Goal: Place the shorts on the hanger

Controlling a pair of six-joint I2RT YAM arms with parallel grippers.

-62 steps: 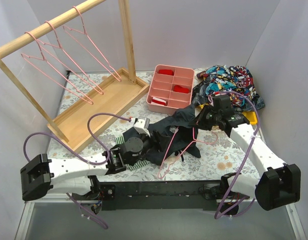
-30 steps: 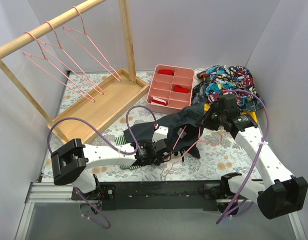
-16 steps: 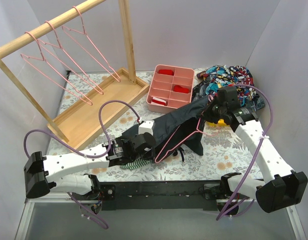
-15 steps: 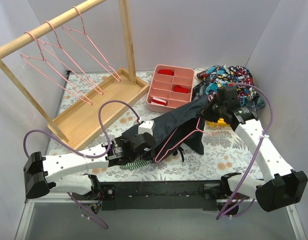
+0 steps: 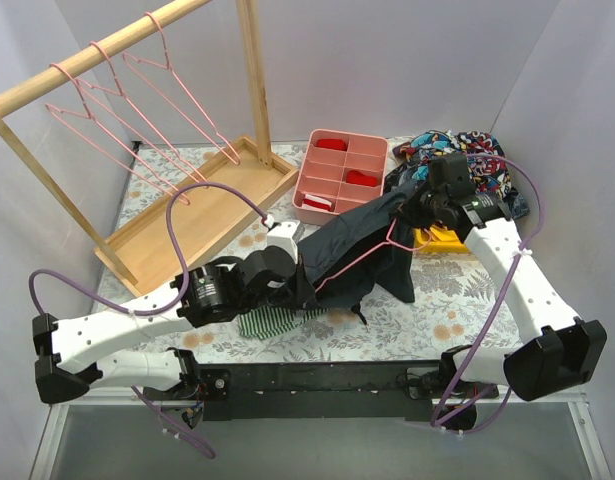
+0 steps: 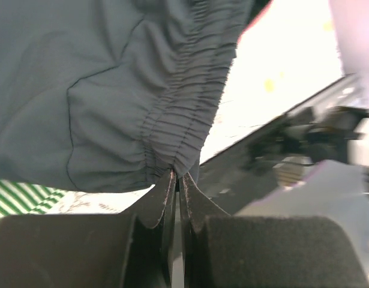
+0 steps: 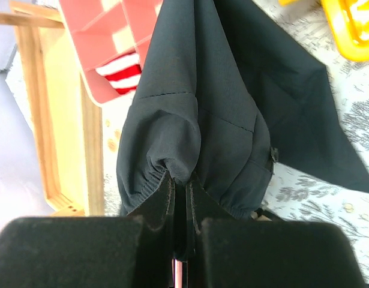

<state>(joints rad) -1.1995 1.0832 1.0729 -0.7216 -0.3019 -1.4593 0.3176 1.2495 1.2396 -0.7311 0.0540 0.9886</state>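
The navy shorts point(image 5: 352, 240) are held stretched above the counter point(image 5: 437, 300), with the waistband clamped in the left fingers point(image 6: 153, 207) and a fold clamped in the right fingers point(image 7: 159, 207). The pink hanger point(image 5: 347, 266) is lodged among them. Draping seems underway; pulling fabric over its bar is called for next.

Plain pale grey-lilac walls point(image 5: 407, 60) close in the back and both sides of the frame, evenly lit. A table point(image 5: 457, 310) under a floral-print cloth point(image 5: 159, 178) fills the middle. At upper left stands a light wooden rack point(image 5: 253, 80) on a shallow wooden tray base point(image 5: 182, 230), its rail point(image 5: 117, 42) slanting.
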